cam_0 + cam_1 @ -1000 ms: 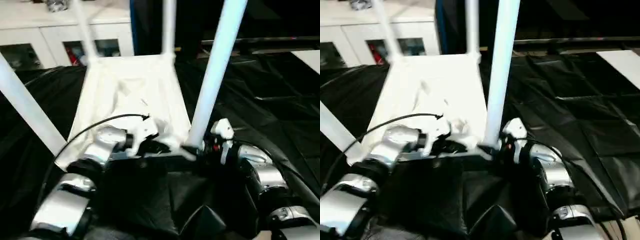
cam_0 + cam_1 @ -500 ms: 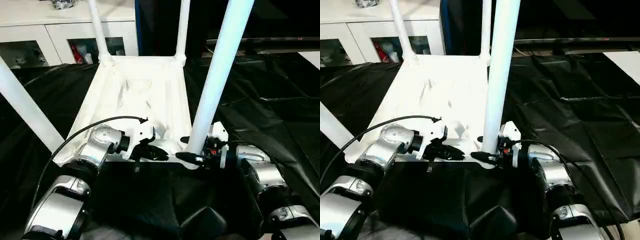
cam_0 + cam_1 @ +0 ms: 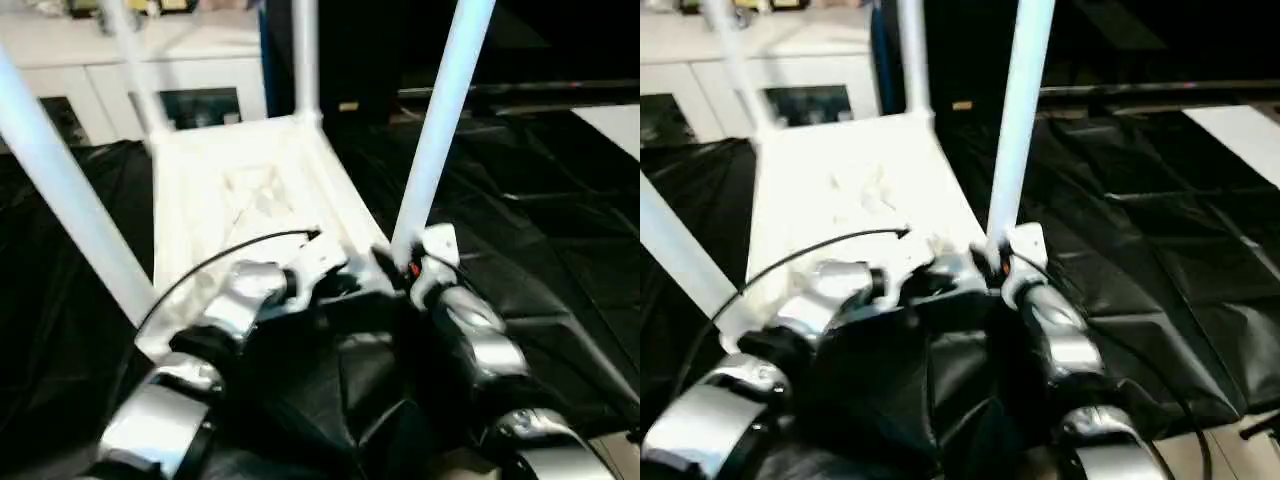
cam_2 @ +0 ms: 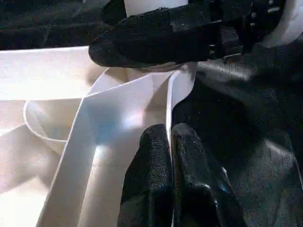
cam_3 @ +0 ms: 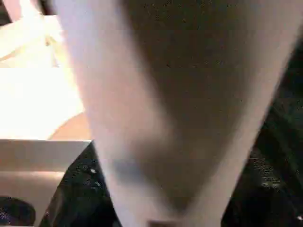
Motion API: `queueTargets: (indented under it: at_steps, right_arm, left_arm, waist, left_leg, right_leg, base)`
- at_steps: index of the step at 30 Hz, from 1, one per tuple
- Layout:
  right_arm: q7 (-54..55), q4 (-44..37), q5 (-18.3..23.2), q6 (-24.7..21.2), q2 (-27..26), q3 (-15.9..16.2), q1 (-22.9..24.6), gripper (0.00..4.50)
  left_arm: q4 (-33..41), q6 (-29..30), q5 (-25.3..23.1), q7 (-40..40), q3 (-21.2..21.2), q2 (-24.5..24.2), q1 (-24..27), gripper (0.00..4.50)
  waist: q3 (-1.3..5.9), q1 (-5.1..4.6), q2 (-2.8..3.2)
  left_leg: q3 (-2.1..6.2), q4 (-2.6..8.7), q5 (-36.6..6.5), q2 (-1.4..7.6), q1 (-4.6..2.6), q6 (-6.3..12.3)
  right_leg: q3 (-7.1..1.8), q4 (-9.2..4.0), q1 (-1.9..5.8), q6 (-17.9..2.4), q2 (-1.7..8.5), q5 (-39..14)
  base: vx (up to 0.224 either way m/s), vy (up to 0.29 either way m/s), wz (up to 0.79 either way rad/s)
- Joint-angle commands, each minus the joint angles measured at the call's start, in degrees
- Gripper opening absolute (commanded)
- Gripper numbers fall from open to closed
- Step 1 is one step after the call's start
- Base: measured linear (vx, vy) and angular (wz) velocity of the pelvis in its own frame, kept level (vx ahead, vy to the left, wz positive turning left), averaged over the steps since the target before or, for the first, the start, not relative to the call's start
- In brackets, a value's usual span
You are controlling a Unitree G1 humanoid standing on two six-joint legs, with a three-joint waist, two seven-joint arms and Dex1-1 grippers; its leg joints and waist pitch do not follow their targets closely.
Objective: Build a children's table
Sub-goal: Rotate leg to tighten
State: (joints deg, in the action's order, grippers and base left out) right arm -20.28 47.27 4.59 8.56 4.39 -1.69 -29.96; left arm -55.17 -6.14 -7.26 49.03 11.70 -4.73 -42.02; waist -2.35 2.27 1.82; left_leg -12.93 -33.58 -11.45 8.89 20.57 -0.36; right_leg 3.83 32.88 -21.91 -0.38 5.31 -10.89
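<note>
Work surface covered by black sheeting [image 3: 520, 200], creased, spanning frame. White tabletop [image 3: 230, 190] lies inverted directly on it, centre-left, four legs [image 3: 440, 120] pointing upward.

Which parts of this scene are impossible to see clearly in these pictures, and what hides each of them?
- Right gripper: in the head views, motion blur and the near right leg hide its fingers.
- Right wrist view: the same leg, blurred and very close, covers most of the tabletop.
- All four legs: their upper ends are cut off by the top or left edge of the head views.
- Left gripper: the tabletop rim it pinches runs out of the left wrist view.
</note>
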Motion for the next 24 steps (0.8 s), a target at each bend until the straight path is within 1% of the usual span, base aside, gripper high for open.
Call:
queueTargets:
  at_steps: [1,3,4,5,6,7,8,9,10,11,12,13,14,15,16,17,18,19,21,22,23,24]
  right_arm:
    - [-3.6,2.6,-0.8,-0.8,-4.1,3.8,2.2,2.82]
    - [-5.4,1.6,-0.2,-0.2,-4.2,3.8,2.8,2.91]
    - [-6.0,1.2,0.1,-0.1,-4.3,3.8,3.0,2.91]
    - [-9.8,-0.9,0.2,0.5,-2.6,4.7,4.0,3.05]
    - [-11.1,-1.6,0.3,0.7,-1.9,5.1,4.4,3.05]
    - [-14.7,-3.1,1.2,-0.3,-0.3,5.4,5.0,3.05]
    - [-17.0,-4.0,1.9,-1.0,0.7,5.5,5.3,3.05]
    - [-19.5,-5.2,2.5,-1.8,2.0,5.7,5.8,3.05]
    - [-26.0,-9.1,3.9,-3.3,6.3,6.8,7.6,3.05]
    - [-28.4,-10.6,4.4,-3.8,7.9,7.2,8.3,3.05]
    - [-29.1,-11.0,4.5,-3.8,8.5,7.2,8.5,3.05]
    - [-33.1,-13.4,4.9,-3.6,11.9,7.6,9.9,3.05]
    - [-36.3,-15.2,5.8,-4.3,14.5,7.5,10.9,3.05]
    - [-37.9,-16.1,6.2,-4.8,15.9,7.4,11.4,3.05]
    - [-41.2,-17.8,7.1,-5.7,18.6,7.1,12.4,3.05]
    - [-43.7,-18.9,7.6,-6.4,20.6,6.8,13.0,3.05]
    - [-44.3,-19.1,7.7,-6.6,21.1,6.7,13.2,3.05]
    - [-45.8,-19.7,7.9,-7.1,22.4,6.3,13.5,3.05]
    - [-47.6,-20.1,8.0,-7.9,24.9,5.3,13.8,3.05]
    - [-48.2,-20.8,8.9,-8.8,27.0,4.0,13.9,3.05]
    - [-48.3,-21.1,9.3,-9.2,27.6,3.6,13.9,3.05]
    - [-48.3,-21.2,9.4,-9.2,27.7,3.5,13.9,3.05]
  left_arm:
    - [1.1,-1.7,1.7,0.1,0.0,2.8,0.6,0.0]
    - [1.4,-2.1,1.6,1.1,0.3,2.3,1.0,0.0]
    - [1.4,-2.3,1.6,1.3,0.4,2.1,1.2,0.0]
    - [1.9,-2.6,1.8,3.4,0.6,1.1,1.8,0.0]
    - [2.0,-2.9,1.9,4.0,0.7,0.7,2.0,0.0]
    - [2.3,-2.8,2.1,5.4,0.9,0.1,2.2,0.0]
    - [2.4,-2.8,2.2,6.2,1.1,-0.2,2.4,0.0]
    - [2.5,-2.7,2.2,6.6,1.2,-0.4,2.4,0.0]
    - [2.0,-3.8,1.9,8.2,1.6,-1.6,2.5,0.0]
    - [1.9,-4.1,1.8,8.8,1.7,-2.0,2.5,0.0]
    - [1.8,-4.2,1.7,9.0,1.7,-2.2,2.4,0.0]
    - [1.7,-4.5,1.5,10.1,1.9,-3.0,2.4,0.0]
    - [1.8,-4.6,1.4,11.5,2.0,-3.6,2.5,0.0]
    - [1.9,-4.7,1.4,12.2,2.1,-4.0,2.5,0.0]
    - [2.1,-5.0,1.5,13.8,2.3,-4.7,2.7,0.0]
    - [2.6,-5.1,1.8,15.3,2.3,-5.3,2.9,0.0]
    - [2.7,-5.1,1.8,15.6,2.3,-5.4,3.0,0.0]
    - [3.2,-5.1,2.1,16.6,2.3,-5.7,3.1,0.0]
    - [3.8,-5.1,2.3,17.6,2.3,-6.5,3.4,0.0]
    - [4.5,-5.0,2.6,19.0,2.4,-7.4,3.7,0.0]
    - [4.8,-5.0,2.7,19.4,2.5,-7.6,3.9,0.0]
    - [4.9,-5.0,2.8,19.5,2.5,-7.6,3.9,0.0]
  waist:
    - [2.15,-0.26,-0.69]
    - [2.21,-0.26,-0.73]
    - [2.33,-0.25,-0.75]
    - [2.3,-0.26,-0.72]
    - [2.28,-0.02,-0.84]
    - [2.24,0.08,-0.67]
    - [2.27,0.16,-0.83]
    - [2.33,0.23,-0.83]
    - [2.35,0.68,-0.81]
    - [2.36,0.98,-0.8]
    - [2.46,1.45,-0.78]
    - [2.52,1.58,-1.05]
    - [2.54,1.77,-0.95]
    - [2.56,2.02,-1.13]
    - [2.65,2.39,-1.38]
    - [2.75,2.61,-1.27]
    - [2.85,2.95,-1.4]
    - [2.86,3.04,-1.28]
    - [2.94,2.93,-1.51]
    - [2.93,3.01,-1.64]
    - [3.03,3.09,-1.64]
    - [2.92,3.05,-1.59]
  left_leg:
    - [3.78,5.3,-24.7,4.95,-1.43,-1.22]
    - [3.65,5.41,-23.6,5.03,-1.18,-0.56]
    - [3.54,5.41,-21.9,5.09,-0.86,0.19]
    - [3.44,5.34,-21.6,5.04,-0.83,0.43]
    - [3.29,5.13,-21.2,5.02,-0.83,1.14]
    - [3.24,5.06,-21.1,4.94,-0.92,1.57]
    - [3.15,5.03,-20.3,4.98,-0.83,2.15]
    - [3.17,5.02,-19.7,5.0,-0.79,2.31]
    - [3.0,5.0,-17.8,5.1,-0.8,3.02]
    - [2.94,4.97,-17.3,5.23,-0.77,3.29]
    - [2.64,4.83,-16.5,5.36,-0.91,3.59]
    - [2.61,4.78,-15.7,5.36,-0.78,3.78]
    - [2.6,4.77,-15.4,5.41,-0.76,3.83]
    - [2.62,4.74,-15.0,5.46,-0.9,3.82]
    - [2.43,4.54,-14.1,5.55,-0.88,4.56]
    - [2.49,4.51,-13.3,5.57,-0.76,4.82]
    - [2.55,4.39,-11.7,5.61,-0.45,5.51]
    - [2.53,4.33,-10.8,5.65,-0.47,5.95]
    - [2.6,4.23,-10.0,5.59,-0.14,6.36]
    - [2.53,4.03,-9.4,5.45,-0.11,6.84]
    - [2.53,3.94,-8.9,5.5,-0.13,6.9]
    - [2.52,3.96,-8.8,5.49,-0.05,7.01]
  right_leg:
    - [-2.97,-5.83,0.13,-8.0,5.05,-30.0]
    - [-3.08,-5.53,0.35,-8.9,4.93,-26.7]
    - [-3.16,-5.07,0.65,-10.1,4.96,-23.3]
    - [-3.2,-5.06,0.64,-10.5,4.96,-22.9]
    - [-3.27,-5.09,0.75,-10.7,5.1,-22.7]
    - [-3.27,-5.16,0.77,-10.8,5.08,-22.9]
    - [-3.3,-5.12,0.91,-11.0,5.03,-22.6]
    - [-3.25,-4.98,1.03,-11.1,5.02,-22.3]
    - [-3.11,-4.97,1.29,-11.2,4.79,-21.0]
    - [-3.07,-4.84,1.39,-11.2,4.7,-20.4]
    - [-3.14,-4.6,1.23,-11.7,4.63,-18.7]
    - [-3.04,-4.4,1.34,-12.1,4.63,-17.7]
    - [-3.05,-4.35,1.37,-12.2,4.75,-17.5]
    - [-3.02,-4.36,1.49,-12.0,4.7,-17.3]
    - [-3.07,-4.11,1.35,-12.7,4.66,-16.0]
    - [-3.07,-3.92,1.53,-12.9,4.74,-14.9]
    - [-3.01,-3.57,1.72,-13.3,4.85,-13.1]
    - [-2.95,-3.39,1.56,-13.8,4.8,-11.4]
    - [-2.82,-3.13,1.81,-14.2,4.84,-10.3]
    - [-2.77,-3.13,1.84,-14.6,4.86,-9.8]
    - [-2.78,-3.04,1.89,-14.7,4.96,-9.5]
    - [-2.73,-3.13,1.83,-14.8,4.92,-9.7]
  base:
    - [0.0,0.0,0.0]
    - [0.0,0.0,0.0]
    - [0.0,0.0,0.0]
    - [0.0,0.0,0.0]
    - [0.0,0.0,0.0]
    - [0.0,0.0,0.0]
    - [0.0,0.0,0.0]
    - [0.0,0.0,0.0]
    - [0.0,0.0,0.0]
    - [0.0,0.0,0.0]
    - [0.0,0.0,0.0]
    - [0.0,0.0,0.0]
    - [0.0,0.0,0.0]
    - [0.0,0.0,0.0]
    - [0.0,0.0,0.0]
    - [0.0,0.0,0.0]
    - [0.0,0.0,0.0]
    - [0.0,0.0,0.0]
    - [0.0,0.0,0.0]
    - [0.0,0.0,0.0]
    - [0.0,0.0,0.0]
    - [0.0,0.0,0.0]
